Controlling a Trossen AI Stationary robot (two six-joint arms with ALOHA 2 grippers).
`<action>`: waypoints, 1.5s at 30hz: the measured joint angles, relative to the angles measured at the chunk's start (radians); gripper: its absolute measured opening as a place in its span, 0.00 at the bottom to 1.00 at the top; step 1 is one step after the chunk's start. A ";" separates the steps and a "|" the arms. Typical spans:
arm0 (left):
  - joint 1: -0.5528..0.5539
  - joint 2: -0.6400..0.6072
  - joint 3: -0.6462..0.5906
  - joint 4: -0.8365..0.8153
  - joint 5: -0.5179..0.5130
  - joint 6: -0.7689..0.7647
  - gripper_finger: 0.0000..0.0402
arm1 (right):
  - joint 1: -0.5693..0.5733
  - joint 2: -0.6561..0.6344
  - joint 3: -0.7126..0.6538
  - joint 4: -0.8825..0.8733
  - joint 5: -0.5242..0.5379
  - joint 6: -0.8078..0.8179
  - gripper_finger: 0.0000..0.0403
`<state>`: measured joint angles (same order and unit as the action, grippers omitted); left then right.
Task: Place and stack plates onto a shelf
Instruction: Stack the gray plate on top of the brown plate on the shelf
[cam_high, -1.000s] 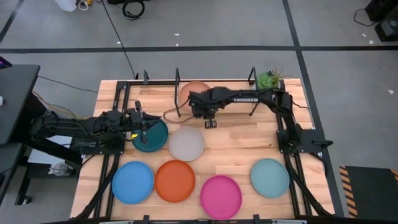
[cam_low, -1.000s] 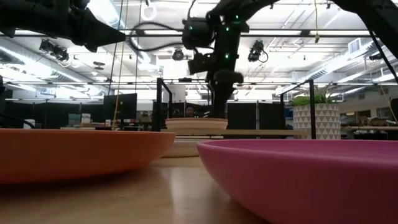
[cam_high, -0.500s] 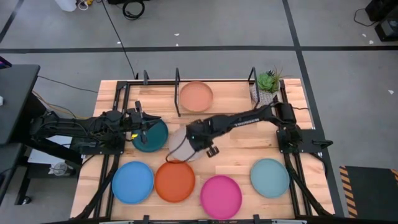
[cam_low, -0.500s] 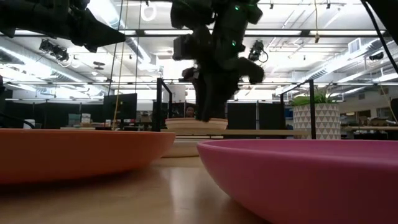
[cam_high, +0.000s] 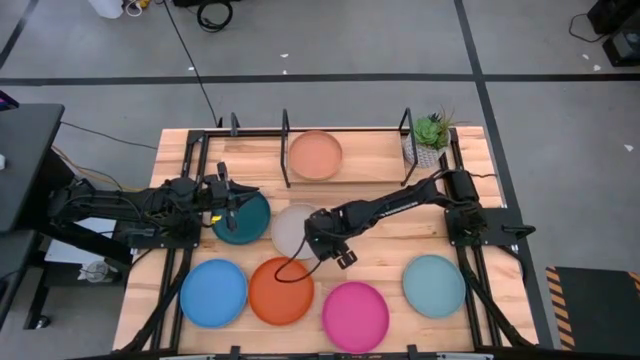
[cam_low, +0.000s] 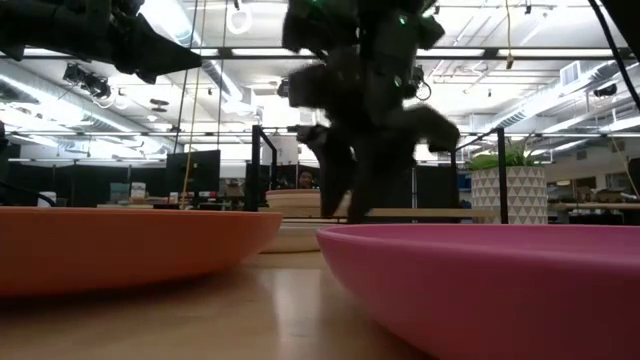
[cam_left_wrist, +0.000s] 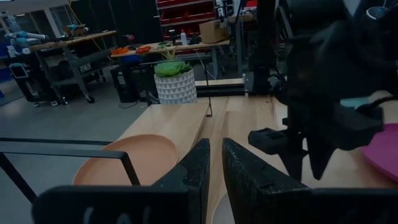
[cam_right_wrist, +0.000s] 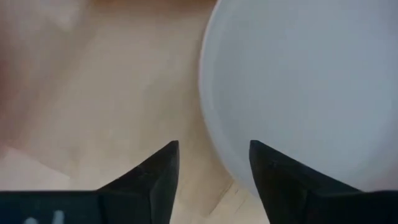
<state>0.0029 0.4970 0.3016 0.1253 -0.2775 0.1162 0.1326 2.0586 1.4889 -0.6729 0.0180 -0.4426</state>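
In the high view the pale grey plate (cam_high: 290, 228) lies flat mid-table. My right gripper (cam_high: 322, 243) hangs over its right rim, fingers pointing down. In the right wrist view my right gripper (cam_right_wrist: 214, 165) is open, and the grey plate's rim (cam_right_wrist: 205, 93) lies between the two fingers, with no touch showing. The terracotta plate (cam_high: 315, 155) rests on the shelf (cam_high: 287, 160). My left gripper (cam_high: 232, 197) waits shut above the dark teal plate (cam_high: 242, 222). Blue (cam_high: 213, 292), orange (cam_high: 281, 290), pink (cam_high: 355, 316) and light teal (cam_high: 434, 285) plates lie along the near side.
A potted green plant (cam_high: 430, 130) stands at the shelf's right end. Black upright posts (cam_high: 405, 125) stand at the shelf's ends. The orange plate lies just near of my right gripper, the dark teal plate to the grey plate's left. Bare wood shows right of the grey plate (cam_high: 400, 235).
My right gripper has swung away from the terracotta plate on the shelf, toward the table's near edge, and dropped low over the pale grey plate's right rim. The plates have stayed where they were.
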 joint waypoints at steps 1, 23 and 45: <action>0.000 0.000 0.000 0.000 0.000 0.000 0.13 | 0.000 0.000 -0.013 -0.001 0.014 -0.010 0.51; 0.000 0.000 0.000 -0.001 0.000 0.001 0.13 | 0.000 0.000 -0.039 -0.036 0.037 -0.097 0.07; 0.000 0.000 0.000 -0.013 0.000 0.000 0.13 | 0.004 -0.002 0.407 -0.601 0.026 0.108 0.05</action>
<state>0.0029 0.4973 0.3018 0.1127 -0.2775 0.1162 0.1363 2.0571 1.8956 -1.2744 0.0440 -0.3349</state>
